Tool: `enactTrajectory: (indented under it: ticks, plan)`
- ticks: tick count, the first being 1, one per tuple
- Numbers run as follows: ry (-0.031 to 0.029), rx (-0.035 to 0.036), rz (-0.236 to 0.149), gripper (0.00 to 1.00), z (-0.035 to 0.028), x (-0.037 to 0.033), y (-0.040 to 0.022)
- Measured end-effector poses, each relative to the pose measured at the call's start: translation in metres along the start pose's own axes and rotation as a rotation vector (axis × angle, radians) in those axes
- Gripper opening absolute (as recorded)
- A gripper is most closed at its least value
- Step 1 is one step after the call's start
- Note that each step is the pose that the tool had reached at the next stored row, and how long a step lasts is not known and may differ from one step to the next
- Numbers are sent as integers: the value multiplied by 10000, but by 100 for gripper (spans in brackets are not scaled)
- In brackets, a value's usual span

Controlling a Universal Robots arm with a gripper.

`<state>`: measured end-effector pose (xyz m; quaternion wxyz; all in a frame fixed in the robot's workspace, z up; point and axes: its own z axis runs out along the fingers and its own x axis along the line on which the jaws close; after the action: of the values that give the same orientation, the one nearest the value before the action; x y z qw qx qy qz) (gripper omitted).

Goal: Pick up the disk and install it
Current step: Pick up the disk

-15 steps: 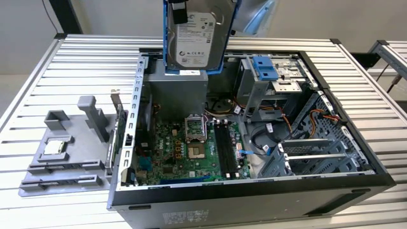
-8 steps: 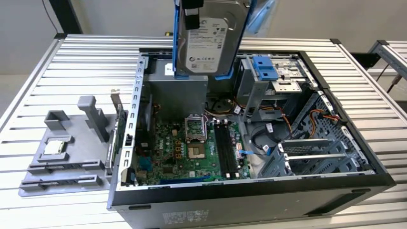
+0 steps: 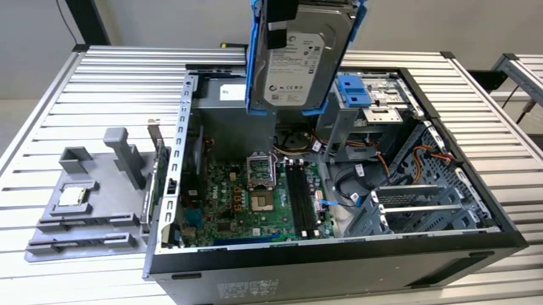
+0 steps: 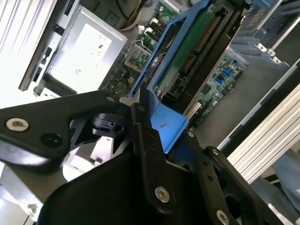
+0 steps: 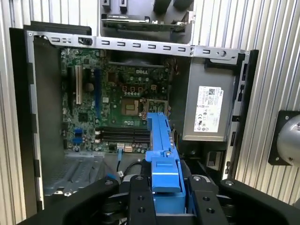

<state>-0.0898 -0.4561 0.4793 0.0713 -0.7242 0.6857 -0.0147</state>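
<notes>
In the grip of your pincer (image 5: 167,190) you have the disk (image 3: 297,63), held upright with its white label showing in the exterior view. The pincer is pinching the disk's blue rail bracket (image 5: 161,154) from both sides. Below the pincer lies the open computer case (image 3: 339,260). Its motherboard (image 5: 117,103) is under the disk, and the power supply (image 5: 208,110) sits off to one side.

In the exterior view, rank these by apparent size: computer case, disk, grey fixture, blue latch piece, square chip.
1. computer case
2. grey fixture and disk: these look alike. The disk is held up, probably nearer the camera, and cut off by the picture's top edge, so they are left unranked.
3. blue latch piece
4. square chip
</notes>
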Motion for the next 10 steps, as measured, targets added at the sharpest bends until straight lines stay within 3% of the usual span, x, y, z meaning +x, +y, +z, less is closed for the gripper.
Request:
enactTrajectory:
  ticks: [10]
  plan:
    - [38,-20,-3,0,12,224,-236]
